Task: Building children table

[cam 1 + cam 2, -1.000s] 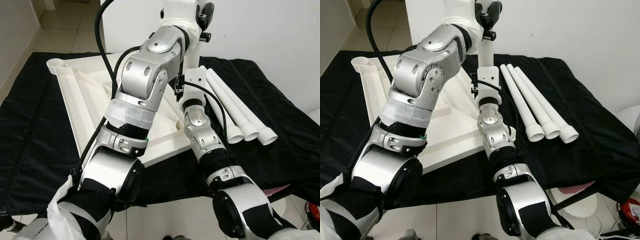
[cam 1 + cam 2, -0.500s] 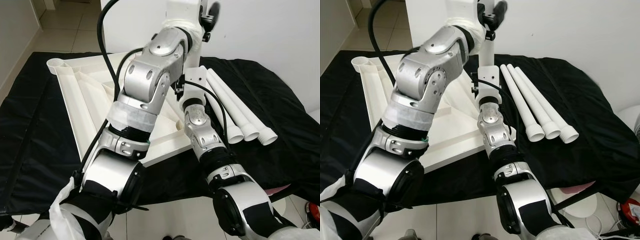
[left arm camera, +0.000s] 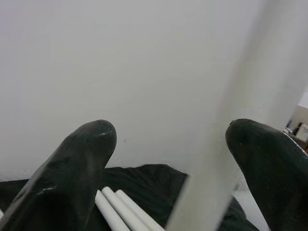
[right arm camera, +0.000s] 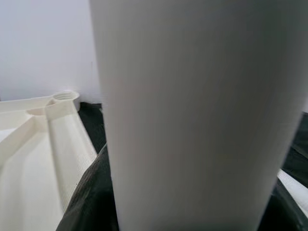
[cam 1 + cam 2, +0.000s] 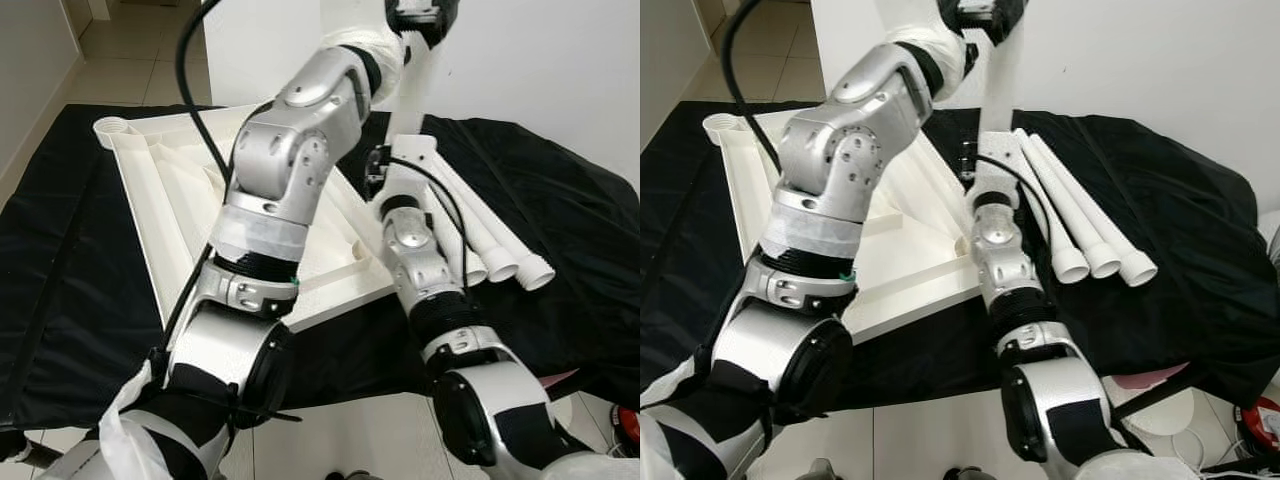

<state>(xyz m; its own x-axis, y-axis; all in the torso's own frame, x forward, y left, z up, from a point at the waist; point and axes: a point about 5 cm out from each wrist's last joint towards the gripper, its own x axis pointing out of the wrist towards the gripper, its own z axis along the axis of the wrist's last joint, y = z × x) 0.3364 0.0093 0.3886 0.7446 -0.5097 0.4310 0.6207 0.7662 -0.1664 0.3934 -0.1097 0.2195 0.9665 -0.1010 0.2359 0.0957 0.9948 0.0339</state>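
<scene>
A white tabletop (image 5: 170, 200) lies upside down on a black cloth, with a round leg socket (image 5: 112, 127) at its far left corner. One white table leg (image 5: 412, 100) stands upright by the tabletop's right edge. My right gripper (image 5: 398, 152) is shut on its lower part, where the leg (image 4: 192, 115) sits close before the wrist camera. My left gripper (image 5: 420, 12) is open near the leg's top; the leg (image 3: 216, 144) passes behind one finger (image 3: 269, 163), apart from the other. Three more white legs (image 5: 490, 240) lie side by side to the right.
The black cloth (image 5: 60, 280) covers a low platform that ends close in front of me, with tiled floor (image 5: 350, 430) below. A white wall (image 5: 540, 60) rises right behind the legs. A white round object (image 5: 1160, 410) and something red (image 5: 628, 425) sit on the floor at the right.
The right arm has carried the upright leg slightly to the right. The left gripper has stayed at about the same height.
</scene>
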